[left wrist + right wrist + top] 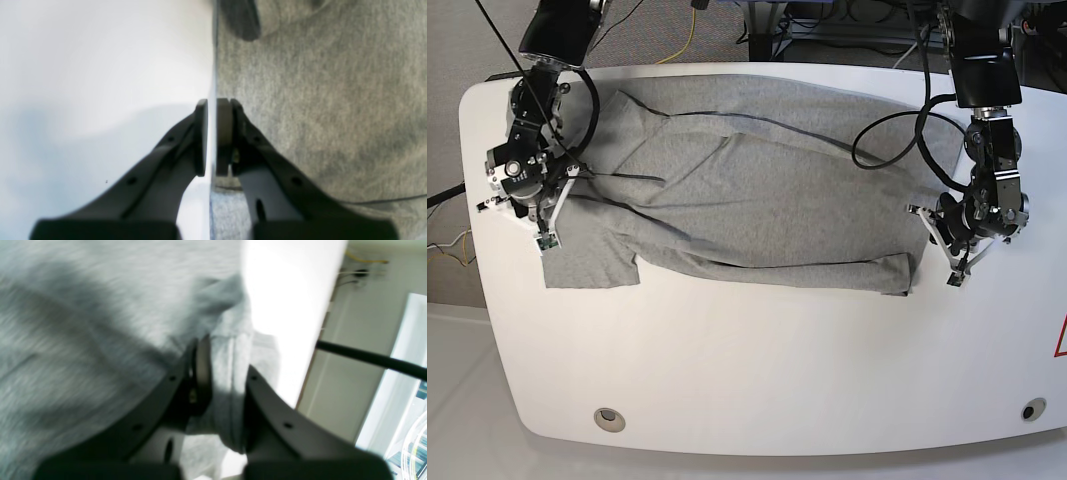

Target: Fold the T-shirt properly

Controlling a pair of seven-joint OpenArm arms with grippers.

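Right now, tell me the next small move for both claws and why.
Probably open the left claw and keep the right one moving with the cloth it holds. The right claw is shut on a bunch of the T-shirt at its sleeve end, and the left claw is shut on nothing, above its edge at the other end. The shirt lies spread across the table, only partly folded.

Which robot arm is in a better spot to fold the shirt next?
Probably the right. Its end effector is shut on a bunched edge of the T-shirt, near the sleeve. The left end effector sits shut at the shirt's edge, holding nothing visible.
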